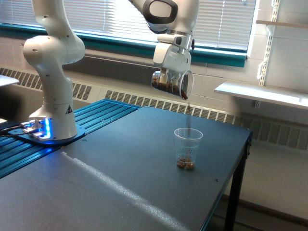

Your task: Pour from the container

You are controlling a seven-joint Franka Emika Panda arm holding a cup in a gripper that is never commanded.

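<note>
The arm's base (53, 130) stood well to the exterior view's left of the gripper (169, 77), on blue slats at the counter (120, 192) edge. The gripper hung high over the counter, pinching the container (172, 84), which lay tipped on its side with its mouth toward the exterior view's right and brown bits (163, 86) along its lower wall. Below the gripper and slightly right, a ribbed cup (187, 148) stood upright on the counter with brown bits at its bottom, a thin trickle falling toward it.

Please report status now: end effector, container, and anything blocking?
End effector shut on container, tipped on its side above cup. Brown bits in cup bottom. Table around cup bare, nothing blocking.
</note>
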